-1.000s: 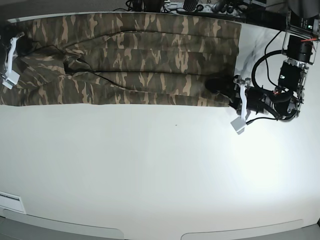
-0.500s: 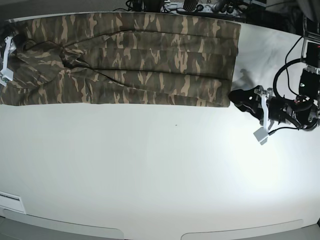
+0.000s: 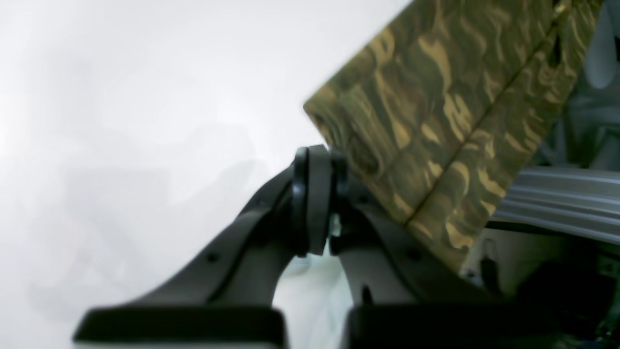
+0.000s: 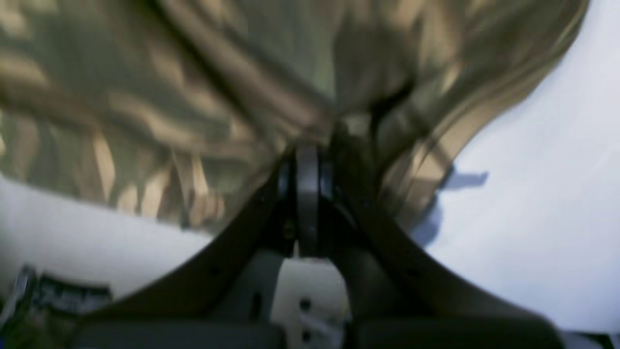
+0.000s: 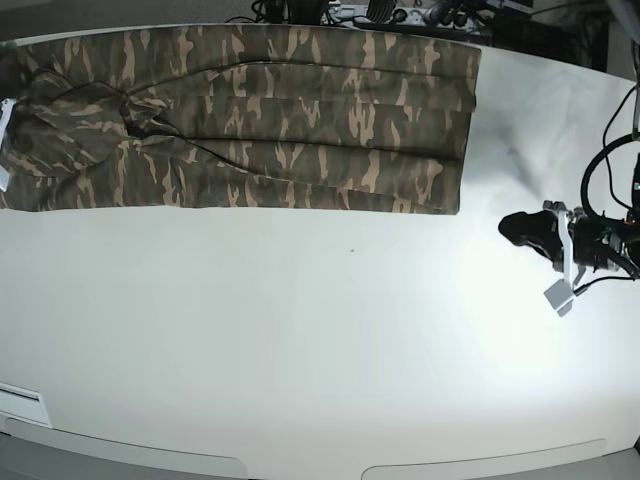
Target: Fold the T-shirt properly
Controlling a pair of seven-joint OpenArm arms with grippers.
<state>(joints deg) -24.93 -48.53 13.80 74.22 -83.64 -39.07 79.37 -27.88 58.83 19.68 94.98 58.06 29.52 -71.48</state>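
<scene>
The T-shirt [image 5: 300, 120], in camouflage cloth, lies flat as a long folded strip across the far part of the white table [image 5: 320, 330]. My left gripper [image 5: 506, 228] is shut and empty, off the cloth to the right of the strip's near right corner. In the left wrist view its closed tips [image 3: 315, 157] sit just before that corner of the T-shirt [image 3: 436, 111]. In the blurred right wrist view my right gripper [image 4: 307, 160] is shut, with the T-shirt [image 4: 169, 97] just beyond its tips. Only a white part of the right arm [image 5: 4, 112] shows in the base view.
Cables and equipment [image 5: 400, 12] crowd the table's far edge. The left arm's body and black cables [image 5: 610, 235] sit at the right edge. A white strip [image 5: 20, 405] lies at the near left corner.
My left gripper has let go of the shirt's near right corner, drawn back to the right and shut. My right gripper has pulled off to the left, almost out of the base view.
</scene>
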